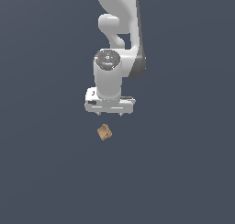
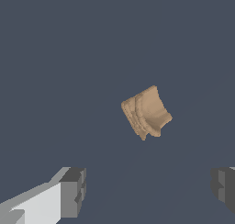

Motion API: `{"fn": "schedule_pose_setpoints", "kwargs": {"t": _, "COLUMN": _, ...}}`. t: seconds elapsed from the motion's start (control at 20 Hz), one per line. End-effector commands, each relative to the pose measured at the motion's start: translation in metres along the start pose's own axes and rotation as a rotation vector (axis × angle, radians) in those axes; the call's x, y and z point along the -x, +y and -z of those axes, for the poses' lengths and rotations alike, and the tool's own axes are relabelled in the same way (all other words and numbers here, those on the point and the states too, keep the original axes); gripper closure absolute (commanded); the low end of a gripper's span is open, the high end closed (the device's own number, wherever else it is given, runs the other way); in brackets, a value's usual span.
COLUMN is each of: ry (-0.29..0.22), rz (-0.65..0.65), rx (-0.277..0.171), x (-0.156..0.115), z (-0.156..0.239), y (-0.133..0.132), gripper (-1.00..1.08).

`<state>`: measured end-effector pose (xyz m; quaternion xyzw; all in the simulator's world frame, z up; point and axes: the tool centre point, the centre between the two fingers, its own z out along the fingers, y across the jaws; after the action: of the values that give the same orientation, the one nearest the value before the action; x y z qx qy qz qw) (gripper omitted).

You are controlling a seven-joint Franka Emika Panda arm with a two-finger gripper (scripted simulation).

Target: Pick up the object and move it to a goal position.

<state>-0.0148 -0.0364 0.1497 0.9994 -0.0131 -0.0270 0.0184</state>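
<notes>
Wrist view shows the pincer (image 2: 147,191) with fingers spread apart above a small tan block (image 2: 147,112), seemingly light, rigid, ridged, best gripped across its flatter sides.

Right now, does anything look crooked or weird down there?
The little tan block sits askew, turned cornerwise instead of square to the pincer. In the wrist view, one face looks scooped and ridged. It lies apart from the open pincer's fingers, untouched. Nothing looks spilled or broken.

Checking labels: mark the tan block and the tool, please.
tan block (image 2: 147,112), wrist view, on its curved, lighter face.
tool (image 1: 109,114), exterior view, midway between the two short fingertips, open, above the block.
</notes>
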Motion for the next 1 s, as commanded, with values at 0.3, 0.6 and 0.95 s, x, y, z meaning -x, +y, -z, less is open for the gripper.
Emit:
{"fn": "schedule_pose_setpoints", "kwargs": {"t": 0.3, "ry": -0.004, "rz": 0.001, "rx": -0.007, "x": 0.003, "z": 0.009, "y": 0.003, "gripper": -0.92}}
{"fn": "schedule_pose_setpoints", "kwargs": {"t": 0.6, "ry": -0.005, "rz": -0.001, "rx": -0.010, "x": 0.004, "z": 0.012, "y": 0.004, "gripper": -0.92}}
{"fn": "schedule_pose_setpoints", "kwargs": {"t": 0.95, "ry": 0.000, "rz": 0.042, "rx": -0.010, "x": 0.000, "z": 0.006, "y": 0.006, "gripper": -0.92}}
